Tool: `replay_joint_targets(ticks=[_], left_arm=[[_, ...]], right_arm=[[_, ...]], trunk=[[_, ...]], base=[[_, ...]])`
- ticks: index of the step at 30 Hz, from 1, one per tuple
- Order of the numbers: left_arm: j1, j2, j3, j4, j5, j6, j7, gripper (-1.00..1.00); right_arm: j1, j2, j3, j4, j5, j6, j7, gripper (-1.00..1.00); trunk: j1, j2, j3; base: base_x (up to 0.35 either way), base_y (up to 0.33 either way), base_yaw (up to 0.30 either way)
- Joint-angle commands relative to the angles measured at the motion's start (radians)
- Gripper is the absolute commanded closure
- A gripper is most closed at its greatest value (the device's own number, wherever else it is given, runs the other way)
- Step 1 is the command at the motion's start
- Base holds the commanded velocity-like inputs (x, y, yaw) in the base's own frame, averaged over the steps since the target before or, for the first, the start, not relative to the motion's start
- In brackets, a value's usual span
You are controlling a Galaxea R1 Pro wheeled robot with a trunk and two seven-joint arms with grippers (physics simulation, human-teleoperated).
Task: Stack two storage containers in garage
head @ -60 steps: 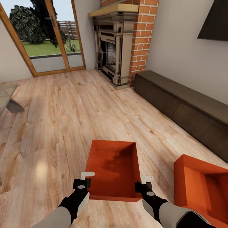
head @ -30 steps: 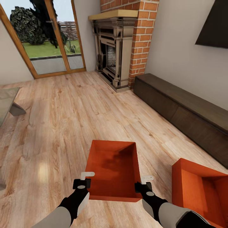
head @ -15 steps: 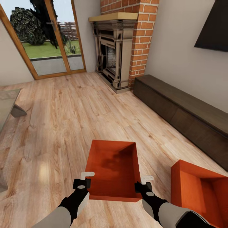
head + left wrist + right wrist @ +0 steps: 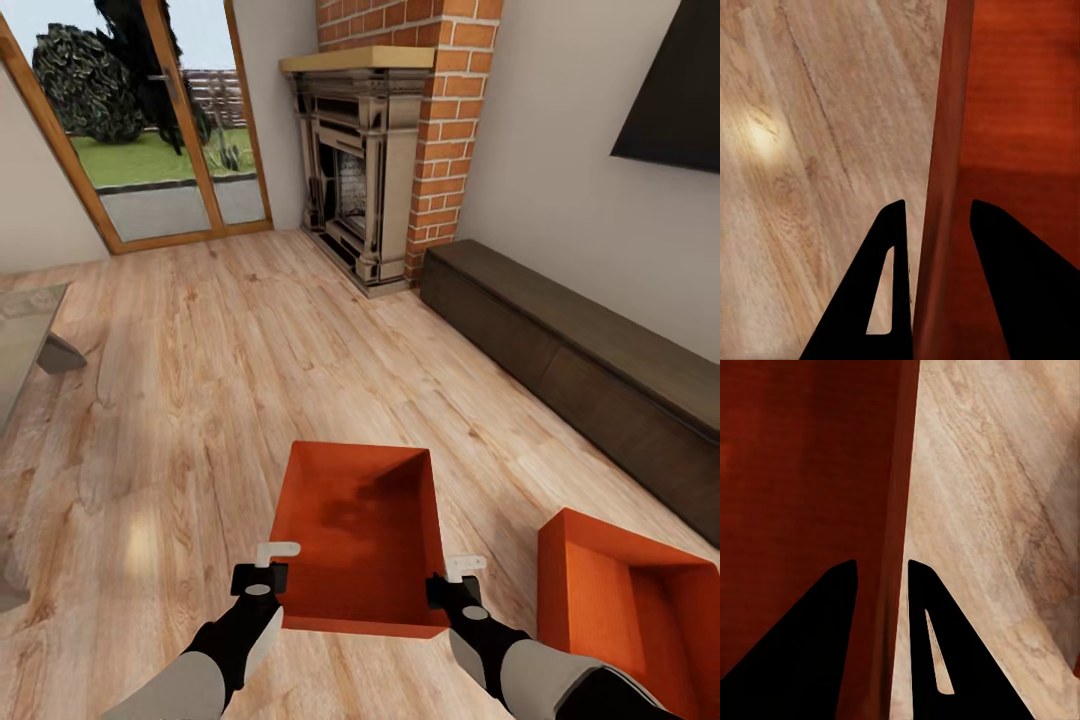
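Note:
I am in the living room on a light wood plank floor (image 4: 200,380); the garage and its floor are out of view. One orange-red storage container (image 4: 360,530) hangs in front of me, held between both grippers. My left gripper (image 4: 265,565) is shut on its left wall (image 4: 945,150). My right gripper (image 4: 455,580) is shut on its right wall (image 4: 896,510). In each wrist view the wall sits between the two black fingers. The other storage container (image 4: 620,600) stands on the planks at the lower right, partly cut off by the frame edge.
A brick fireplace (image 4: 365,170) stands ahead, with a long dark low cabinet (image 4: 580,360) along the right wall under a black TV (image 4: 675,90). Wood-framed glass doors (image 4: 150,130) are at the far left. A glass table's corner (image 4: 25,330) juts in at the left.
The whole view has shifted a little, so the camera moved. The container on the planks now sits slightly further left in the picture. The held container stays fixed between the grippers.

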Motion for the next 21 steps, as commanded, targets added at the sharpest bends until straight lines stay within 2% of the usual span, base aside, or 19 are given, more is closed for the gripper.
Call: replay_joint_targets(ticks=[1,4,7,13,21], left_arm=[[0.000,0.000,-0.011,0.001,0.002,0.006,0.008,1.00],[0.000,0.000,-0.009,0.001,-0.005,0.005,0.007,1.00],[0.001,0.002,-0.009,0.001,-0.004,0.003,0.007,1.00],[0.001,0.002,-0.009,0.002,0.001,0.002,0.007,1.00],[0.001,0.002,-0.008,0.002,-0.007,0.002,0.007,1.00]], right_arm=[[-0.001,0.002,0.014,0.001,-0.014,-0.007,-0.007,1.00],[-0.001,0.003,0.009,0.001,-0.009,-0.007,-0.007,1.00],[-0.001,0.004,0.027,0.001,-0.027,-0.006,-0.006,1.00],[-0.001,0.004,0.027,0.001,-0.028,-0.007,-0.007,1.00],[-0.001,0.005,0.027,0.001,-0.027,-0.012,-0.013,1.00]], trunk=[[0.000,0.000,-0.001],[0.000,0.000,-0.001],[0.000,0.000,-0.001],[0.000,0.000,0.000],[0.000,0.000,0.010]], base=[[0.000,0.000,0.000],[0.000,0.000,0.000],[0.000,0.000,0.000],[0.000,0.000,0.000],[0.000,0.000,0.000]])
